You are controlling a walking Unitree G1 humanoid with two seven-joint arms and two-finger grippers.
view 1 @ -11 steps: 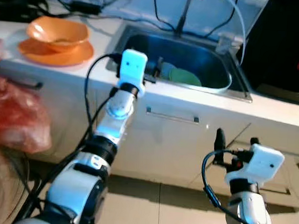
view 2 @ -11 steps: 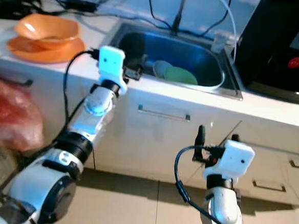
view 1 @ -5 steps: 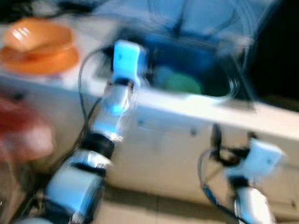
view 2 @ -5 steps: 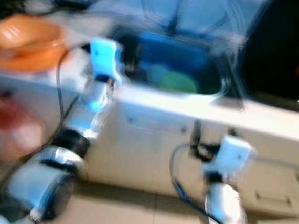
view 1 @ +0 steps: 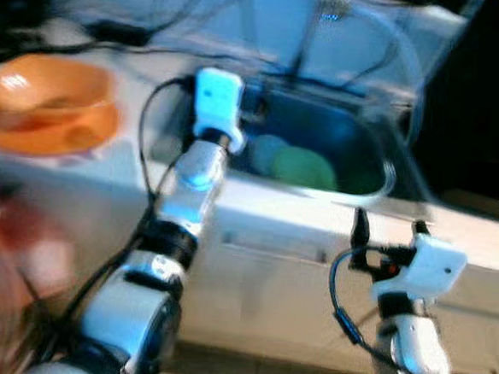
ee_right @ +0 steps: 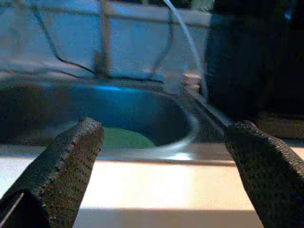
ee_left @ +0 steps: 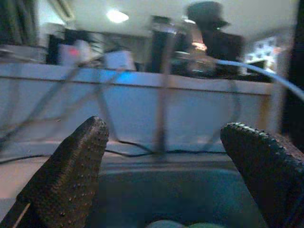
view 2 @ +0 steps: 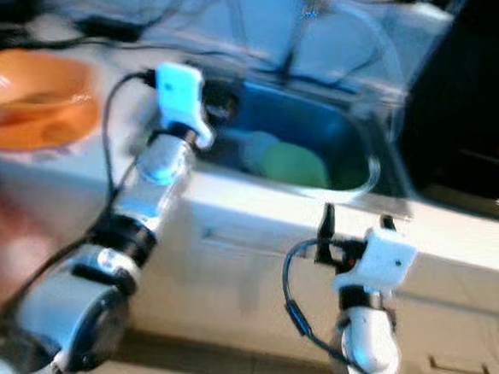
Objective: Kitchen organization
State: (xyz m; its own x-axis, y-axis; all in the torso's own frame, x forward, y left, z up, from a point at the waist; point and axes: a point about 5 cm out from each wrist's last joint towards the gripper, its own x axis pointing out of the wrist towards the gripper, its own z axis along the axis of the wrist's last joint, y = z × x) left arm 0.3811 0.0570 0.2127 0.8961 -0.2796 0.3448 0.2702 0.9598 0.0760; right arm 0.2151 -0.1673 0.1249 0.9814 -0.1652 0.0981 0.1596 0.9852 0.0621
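Observation:
A steel sink (view 1: 379, 189) is set in the white counter and holds a green plate (view 1: 302, 167) with a pale dish (view 1: 265, 147) beside it. My left gripper (ee_left: 166, 137) reaches over the sink's left rim, open, with nothing between its fingers. My right gripper (view 1: 390, 227) stands open in front of the counter's edge, higher than it, facing the sink and the green plate (ee_right: 121, 138). An orange bowl (view 1: 47, 87) rests on an orange plate (view 1: 52, 135) on the counter to the left.
A black appliance (view 1: 487, 101) stands on the counter right of the sink. The faucet (view 1: 316, 29) and several cables run along the back wall. A drawer handle (view 1: 271, 248) sits under the sink. A blurred red bag (view 1: 13, 256) hangs at the lower left.
The whole view has shifted and blurred as the camera moved. Relative to the counter, the right gripper has moved forward to the counter's edge. The left gripper stays at the sink's left rim.

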